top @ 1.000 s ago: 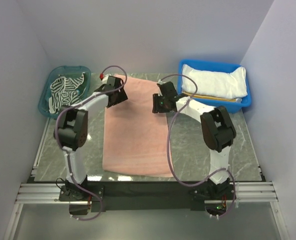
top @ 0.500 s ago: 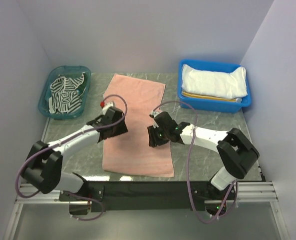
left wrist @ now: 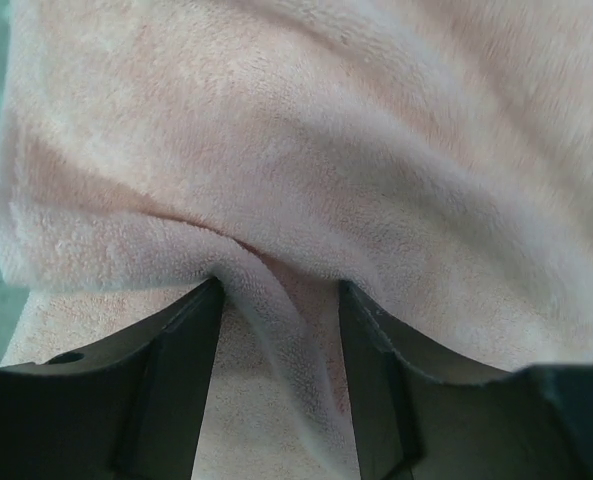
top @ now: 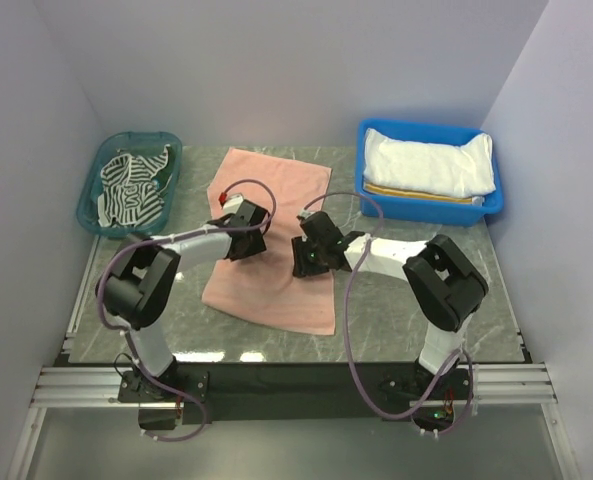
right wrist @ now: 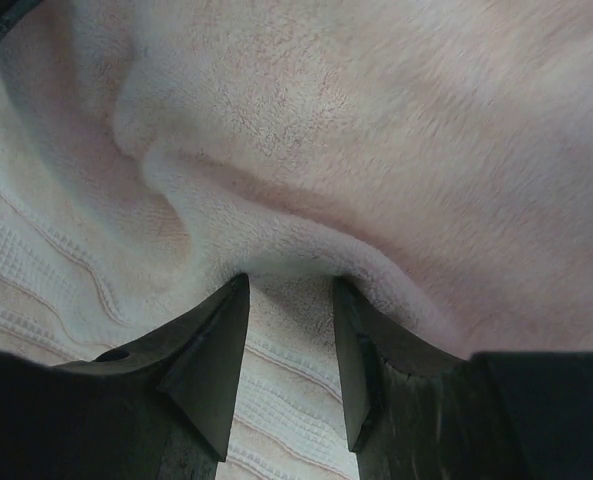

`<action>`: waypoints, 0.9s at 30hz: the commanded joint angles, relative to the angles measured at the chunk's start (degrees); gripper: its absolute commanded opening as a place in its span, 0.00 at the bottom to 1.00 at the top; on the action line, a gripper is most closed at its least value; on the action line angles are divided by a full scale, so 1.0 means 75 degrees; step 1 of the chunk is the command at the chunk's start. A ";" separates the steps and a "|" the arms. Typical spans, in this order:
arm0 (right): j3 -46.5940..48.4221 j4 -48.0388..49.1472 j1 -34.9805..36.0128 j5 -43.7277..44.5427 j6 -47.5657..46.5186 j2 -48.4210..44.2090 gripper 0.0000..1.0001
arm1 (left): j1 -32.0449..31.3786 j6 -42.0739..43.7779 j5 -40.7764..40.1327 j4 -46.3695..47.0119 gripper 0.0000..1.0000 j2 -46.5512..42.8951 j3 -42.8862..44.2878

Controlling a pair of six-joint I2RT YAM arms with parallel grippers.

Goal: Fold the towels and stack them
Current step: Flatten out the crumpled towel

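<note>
The salmon pink towel (top: 276,295) lies lengthwise on the marble table, its near part skewed and rumpled. My left gripper (top: 248,240) presses into its middle left and my right gripper (top: 308,258) into its middle right. In the left wrist view the left gripper (left wrist: 279,290) stands open, with a loose ridge of pink towel (left wrist: 376,150) running between its fingers. In the right wrist view the right gripper (right wrist: 291,285) is open over the towel's ribbed band, with a hump of the pink towel (right wrist: 426,150) bunched against its fingertips.
A teal basket (top: 88,205) at the back left holds the dark-and-white striped towel (top: 131,185). A blue bin (top: 431,213) at the back right holds the folded white towel (top: 426,165) on top of a yellow-and-white striped one (top: 416,192). Walls close in on three sides.
Both grippers came from the towel's far edge down onto its middle. The left jaws narrowed. The towel's near edge has drawn up and skewed, with folds bunched at the fingers.
</note>
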 commanded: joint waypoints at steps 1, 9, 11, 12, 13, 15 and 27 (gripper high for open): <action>0.0224 -0.0225 -0.0519 0.0660 -0.0127 0.0364 0.47 | 0.0158 0.0193 -0.0130 -0.0068 0.57 0.0611 0.0583; -0.0347 0.0194 -0.0135 0.0953 -0.0958 -0.1237 0.47 | 0.0170 0.0229 -0.0083 -0.0278 0.76 -0.1222 0.0515; -0.0816 0.0500 0.0369 0.0848 -0.1555 -0.1685 0.48 | 0.0297 0.0287 -0.0177 -0.0512 0.81 -0.1835 0.0280; -0.0946 0.0757 0.0579 0.0836 -0.1975 -0.2047 0.48 | 0.0415 0.0310 -0.0212 -0.0664 0.87 -0.2395 0.0222; -0.1040 0.0840 0.1011 0.0824 -0.2211 -0.2166 0.48 | 0.0578 0.0380 -0.0062 -0.1002 0.89 -0.2655 0.0209; -0.1123 0.0946 0.1482 0.1011 -0.2854 -0.2331 0.50 | 0.1220 0.0673 0.0080 -0.1332 0.97 -0.3298 0.0221; 0.1254 0.0724 0.4401 0.3528 -0.4789 0.0127 0.67 | 0.3731 0.2021 0.0197 -0.2143 0.99 -0.5410 -0.0667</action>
